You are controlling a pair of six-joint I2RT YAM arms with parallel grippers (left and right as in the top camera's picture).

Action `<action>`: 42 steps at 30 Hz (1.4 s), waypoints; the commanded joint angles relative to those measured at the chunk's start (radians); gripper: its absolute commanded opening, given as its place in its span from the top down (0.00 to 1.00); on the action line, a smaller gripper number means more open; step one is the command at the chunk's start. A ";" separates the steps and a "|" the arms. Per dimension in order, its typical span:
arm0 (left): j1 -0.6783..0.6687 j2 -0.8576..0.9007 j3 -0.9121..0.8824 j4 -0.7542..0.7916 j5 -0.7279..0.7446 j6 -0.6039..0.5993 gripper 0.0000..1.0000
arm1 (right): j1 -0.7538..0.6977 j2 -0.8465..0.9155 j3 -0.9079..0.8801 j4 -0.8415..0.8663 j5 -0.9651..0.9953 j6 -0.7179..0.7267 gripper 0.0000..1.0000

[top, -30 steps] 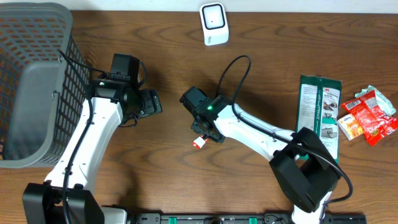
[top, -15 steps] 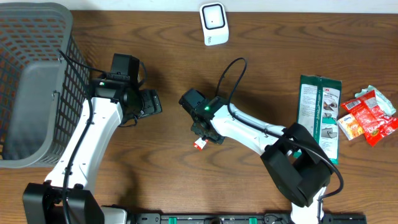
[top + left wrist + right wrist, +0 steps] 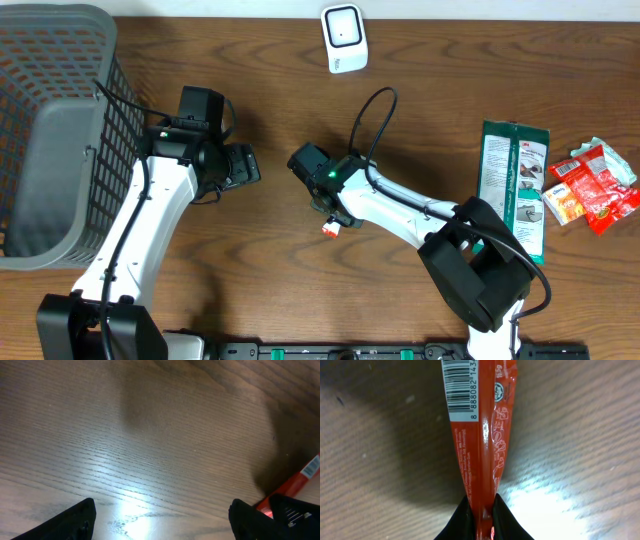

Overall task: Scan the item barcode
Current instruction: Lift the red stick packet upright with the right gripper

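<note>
Sachet [image 3: 479, 445], one, red, pinched by right gripper [image 3: 481, 512]; left gripper [image 3: 162, 520] spread wide; one scanner [image 3: 344, 38] at table's [image 3: 430, 110] far edge.

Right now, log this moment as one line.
right hand: shut on red packet | barcode: showing in right wrist view | left hand: open, empty | scanner: apart from packet

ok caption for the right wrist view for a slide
Right gripper pinching one end of a red packet, barcode facing the camera, wooden table behind.
</note>
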 commanded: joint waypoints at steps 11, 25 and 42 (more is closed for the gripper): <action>0.001 -0.007 0.000 -0.003 -0.006 0.005 0.14 | 0.008 0.016 -0.007 0.096 0.159 -0.300 0.99; 0.001 -0.007 0.000 -0.003 -0.006 0.005 0.14 | 0.006 0.016 -0.007 0.139 0.158 -0.629 0.94; 0.001 -0.007 0.000 -0.003 -0.006 0.005 0.14 | -0.003 0.016 -0.007 0.144 0.158 -0.629 0.73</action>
